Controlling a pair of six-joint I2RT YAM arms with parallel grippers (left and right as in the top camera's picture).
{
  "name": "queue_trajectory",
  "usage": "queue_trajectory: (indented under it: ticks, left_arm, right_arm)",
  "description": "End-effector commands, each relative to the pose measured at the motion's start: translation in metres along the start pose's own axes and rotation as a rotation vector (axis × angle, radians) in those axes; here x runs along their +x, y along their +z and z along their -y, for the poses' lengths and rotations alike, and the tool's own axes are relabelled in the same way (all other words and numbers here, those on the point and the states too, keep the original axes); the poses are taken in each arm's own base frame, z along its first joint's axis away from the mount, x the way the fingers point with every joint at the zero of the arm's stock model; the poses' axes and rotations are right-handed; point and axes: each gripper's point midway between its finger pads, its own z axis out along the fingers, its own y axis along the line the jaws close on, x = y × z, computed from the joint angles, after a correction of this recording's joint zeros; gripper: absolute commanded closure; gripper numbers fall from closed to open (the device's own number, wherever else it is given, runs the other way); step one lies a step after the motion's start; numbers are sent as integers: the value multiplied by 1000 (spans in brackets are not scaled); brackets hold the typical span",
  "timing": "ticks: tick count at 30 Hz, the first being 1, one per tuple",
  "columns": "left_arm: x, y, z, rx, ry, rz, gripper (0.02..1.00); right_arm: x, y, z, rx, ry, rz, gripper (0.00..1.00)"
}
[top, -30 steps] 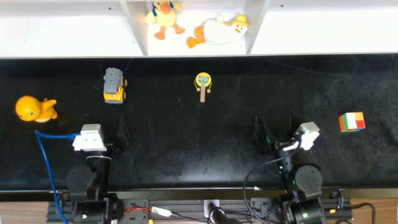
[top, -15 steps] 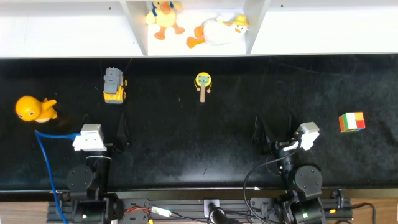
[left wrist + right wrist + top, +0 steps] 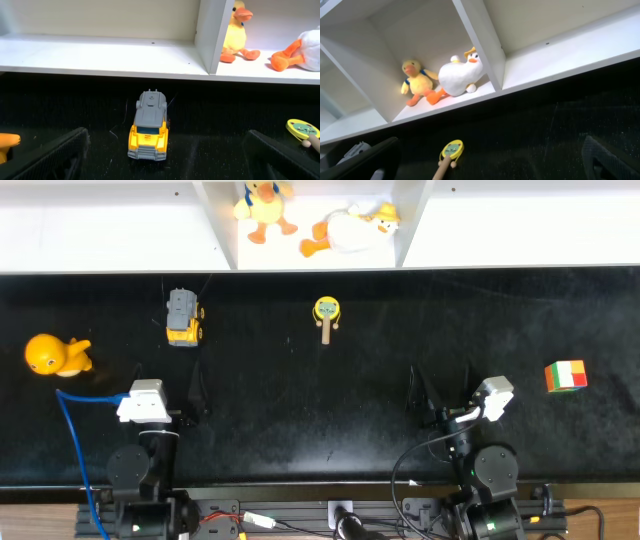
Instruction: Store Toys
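Nothing shifts since earlier | left pincer (image 3: 168,385), right pincer (image 3: 440,385) gape, lower frame | best: centre left over toy truck (image 3: 183,317)

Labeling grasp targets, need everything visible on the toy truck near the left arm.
The toy truck has a yellow lower body and a grey cab and roof, and looks like hard plastic. It stands upright on its wheels on the black mat, lengthwise toward the white shelf and short of it. One end faces the open left gripper, which is apart from it. Only the mat touches it.
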Motion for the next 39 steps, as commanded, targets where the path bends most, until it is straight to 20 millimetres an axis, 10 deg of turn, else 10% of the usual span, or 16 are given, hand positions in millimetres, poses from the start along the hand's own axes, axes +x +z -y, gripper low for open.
queue_trajectory:
  ticks: [1,31,39]
  left_arm:
    - [1,0,2,9,-18,5,20]
    - [-9,0,8,43,-19,42,20]
    - [-72,-22,7,21,-129,89,18]
  right_arm:
    - [2,0,4,11,0,7,5]
    - [2,0,4,11,0,7,5]
    - [2,0,4,11,0,7,7]
